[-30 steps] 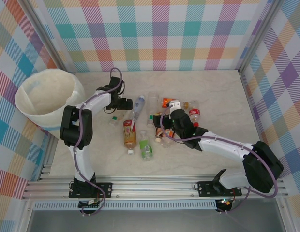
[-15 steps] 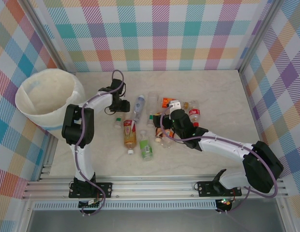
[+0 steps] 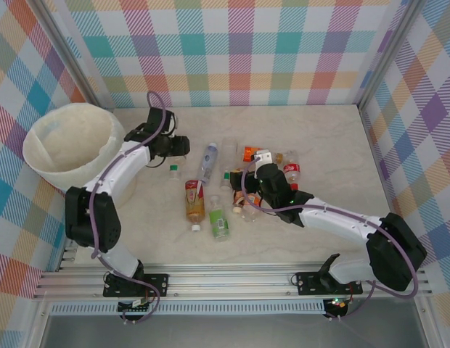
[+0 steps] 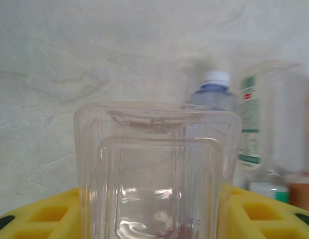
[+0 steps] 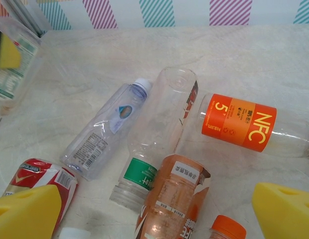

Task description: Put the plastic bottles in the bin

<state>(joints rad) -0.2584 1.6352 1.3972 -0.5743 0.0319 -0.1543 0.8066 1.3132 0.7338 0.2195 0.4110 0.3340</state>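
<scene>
Top external view: left gripper [image 3: 174,145] is recorded over the table [image 3: 334,138], just right of the bin [image 3: 62,145], beside its rim and not above its mouth. The loose plastic bottles [image 3: 194,197] are scattered mid-table, well apart from the bin

Left wrist view: a clear square-sided bottle [image 4: 154,169] is clamped between the yellow pads [image 4: 42,214], base end toward the camera; the jaws are partly closed on it

Right wrist view: right gripper [image 5: 155,194] is held wide open, nothing gripped, above the bottle heap. A brown-labelled bottle [image 5: 169,199] is found between its pads; a red-labelled bottle [image 5: 37,179] is seen just beside the pad at lower left. Farther from the claw, a green-labelled clear bottle [image 5: 159,129], a white-capped bottle [image 5: 107,132] and an orange-labelled bottle [image 5: 239,122] are noted lying flat on the table
</scene>
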